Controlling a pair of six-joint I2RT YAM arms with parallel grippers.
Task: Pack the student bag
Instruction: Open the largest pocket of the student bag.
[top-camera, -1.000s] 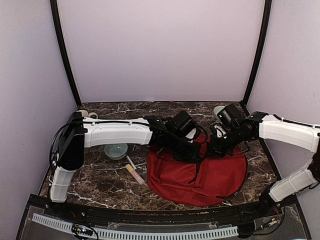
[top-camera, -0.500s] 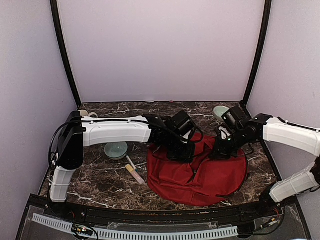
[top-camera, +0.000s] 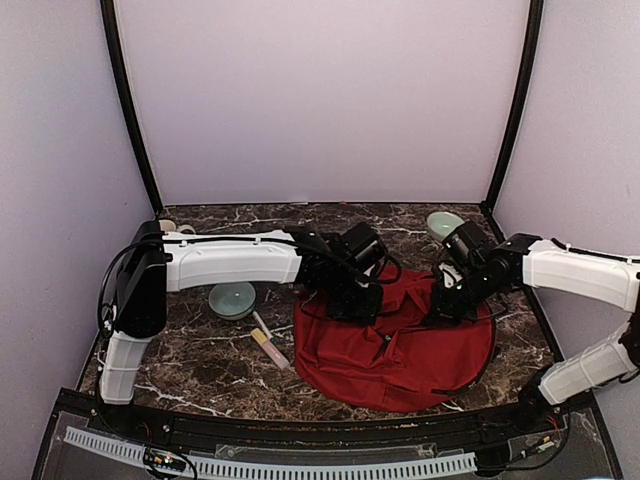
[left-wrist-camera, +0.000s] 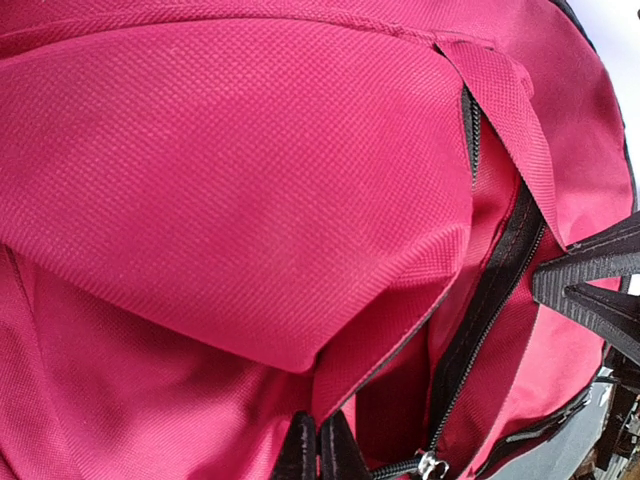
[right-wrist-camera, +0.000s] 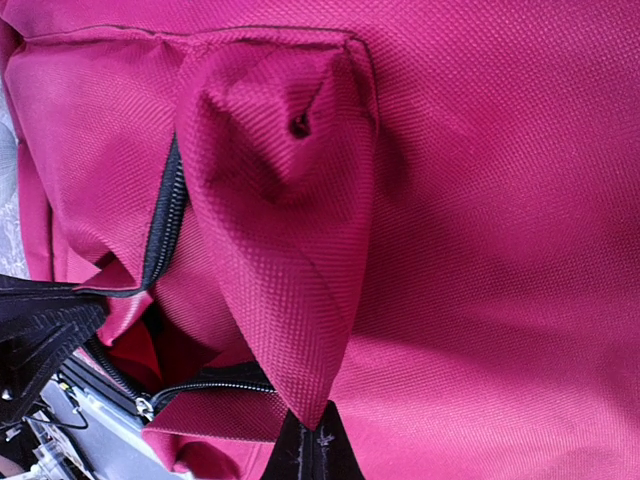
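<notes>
Dark-red student bag (top-camera: 400, 350) lies on the marble table (top-camera: 200, 360), between both arms. We note the left gripper (left-wrist-camera: 320, 448) pinching a fold of its fabric beside the parted zipper (left-wrist-camera: 480, 300). The right gripper (right-wrist-camera: 318, 452) likewise nips a fabric peak.

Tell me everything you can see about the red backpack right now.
The student bag is a soft dark-red woven-fabric backpack lying on the marble table, right of centre. Its black zipper gapes open. The left gripper and right gripper each pinch a raised fold of its fabric near the opening.
</notes>
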